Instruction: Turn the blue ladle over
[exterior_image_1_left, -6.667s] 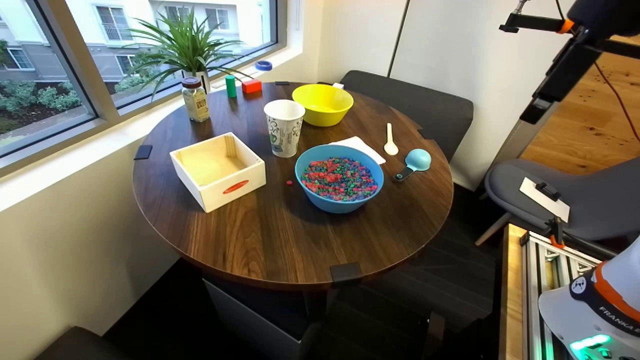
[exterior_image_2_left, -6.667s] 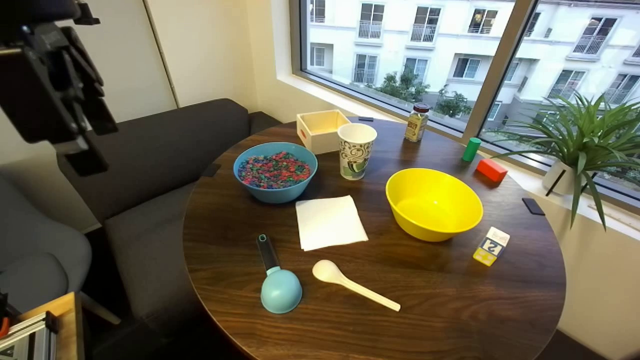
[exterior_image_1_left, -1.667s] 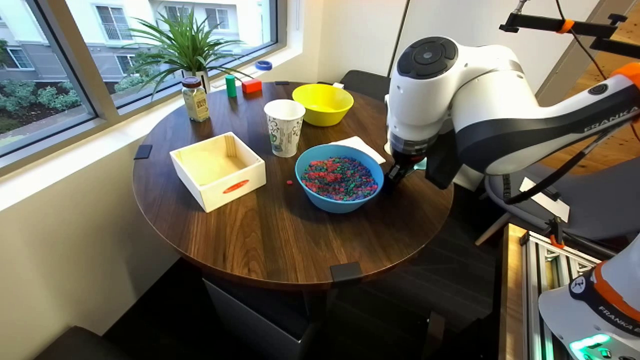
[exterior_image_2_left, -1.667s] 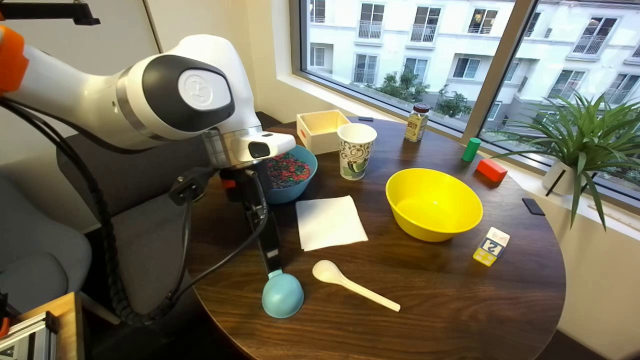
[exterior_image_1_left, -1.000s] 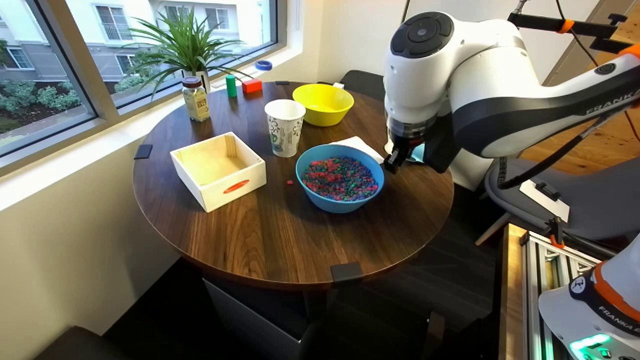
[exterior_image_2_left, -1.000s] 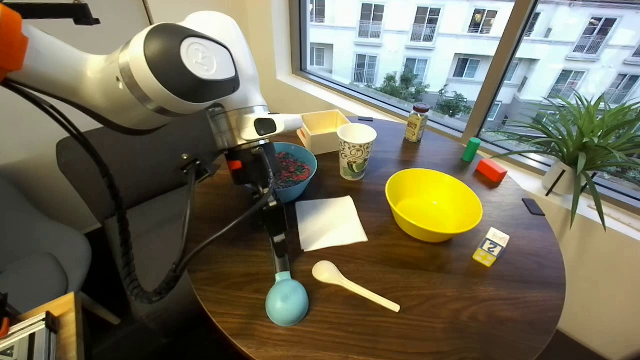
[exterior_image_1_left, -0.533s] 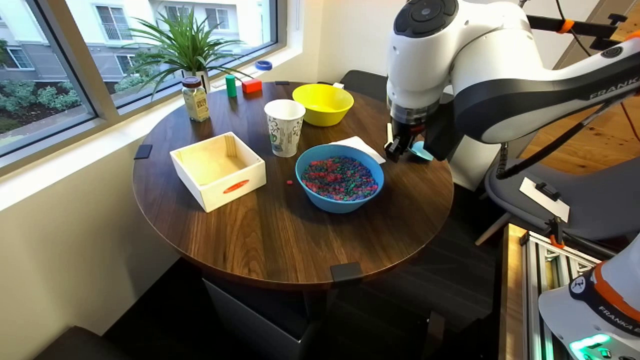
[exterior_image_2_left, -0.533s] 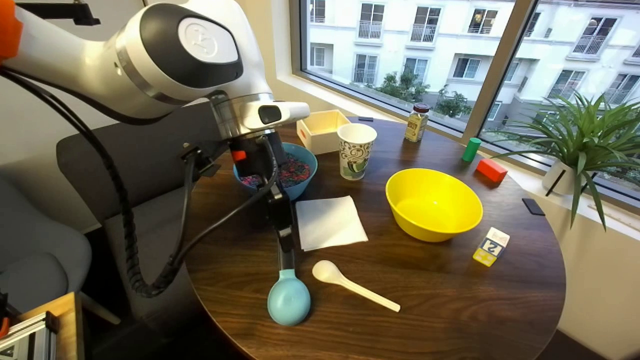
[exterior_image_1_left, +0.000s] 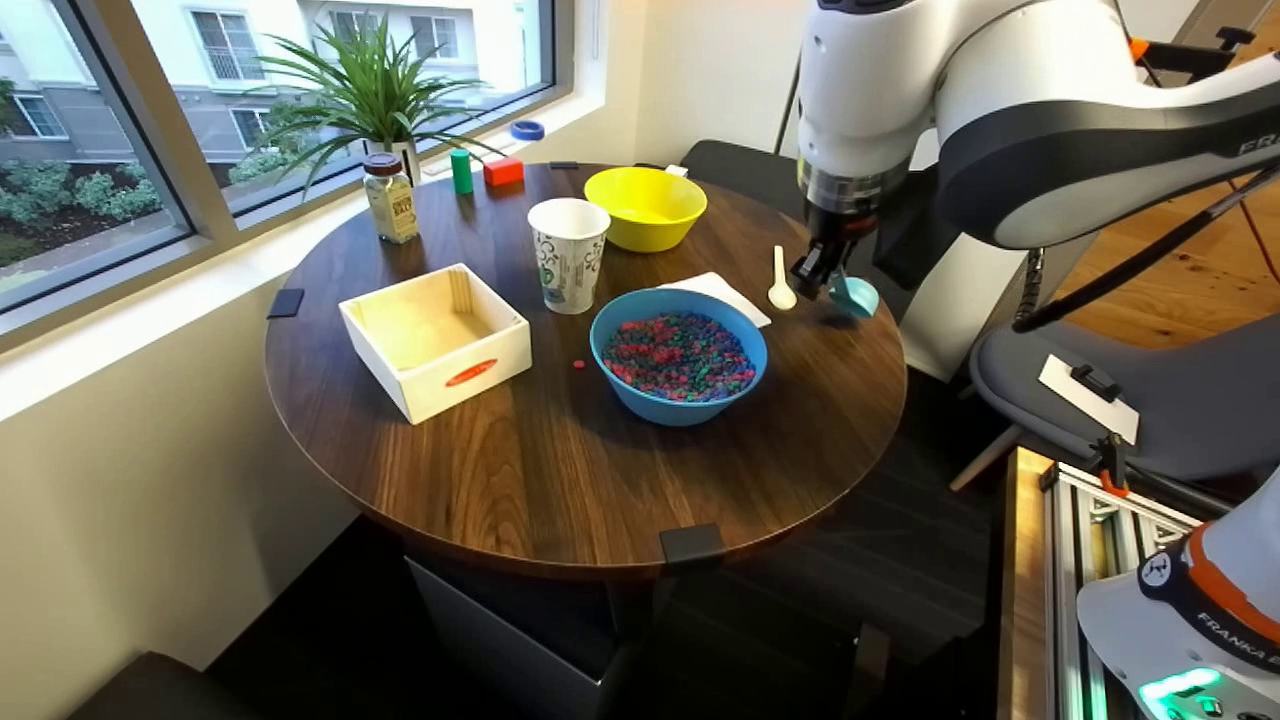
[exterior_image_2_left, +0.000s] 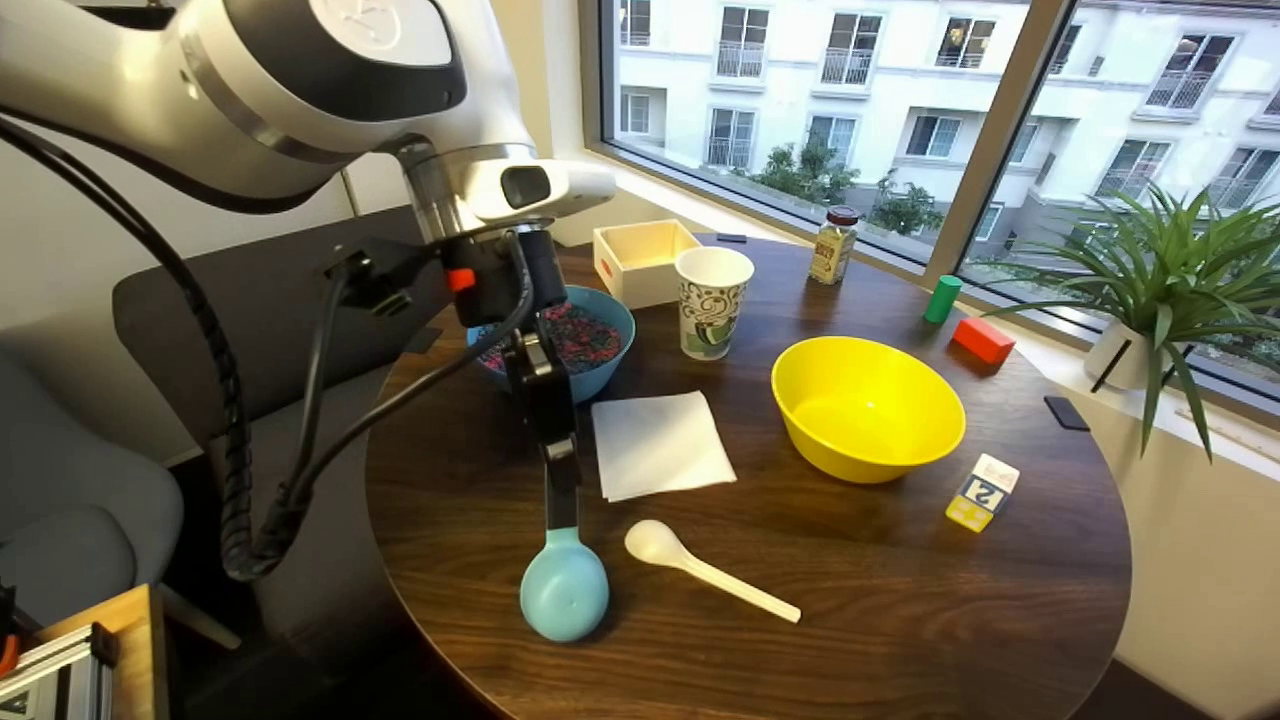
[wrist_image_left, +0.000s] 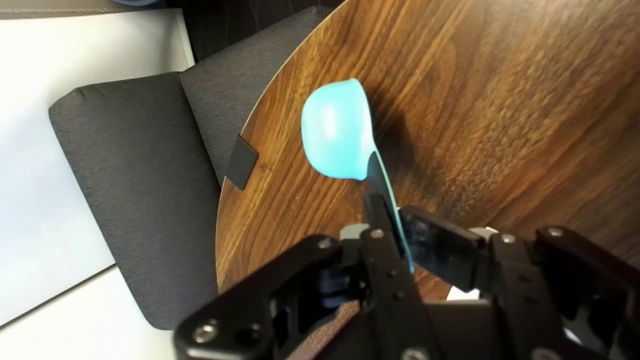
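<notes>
Blue ladle (wrist_image_left: 332, 130) is pinched in the gripper (wrist_image_left: 392, 220) — its round end at eleven o'clock in the wrist view — maybe just off the table (wrist_image_left: 500, 110).

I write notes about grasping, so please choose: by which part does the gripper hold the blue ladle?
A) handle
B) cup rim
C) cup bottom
A: in the wrist view, the handle of the blue ladle runs between the fingers of the gripper, with the cup beyond them.
</notes>
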